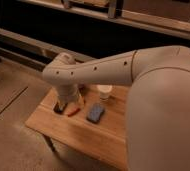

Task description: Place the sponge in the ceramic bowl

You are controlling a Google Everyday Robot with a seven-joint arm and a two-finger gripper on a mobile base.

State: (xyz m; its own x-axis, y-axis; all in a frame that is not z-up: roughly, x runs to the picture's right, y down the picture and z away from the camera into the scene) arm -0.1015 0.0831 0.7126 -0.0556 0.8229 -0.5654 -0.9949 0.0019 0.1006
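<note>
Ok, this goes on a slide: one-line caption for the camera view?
Gripper low over the table's left end, apart from the blue-grey sponge lying mid-table near a white cup.

Single view, set high beside the robot's own arm, facing steeply down and forward. The arm looms close; the surface lies farther, with the gripper over its far left corner.
</note>
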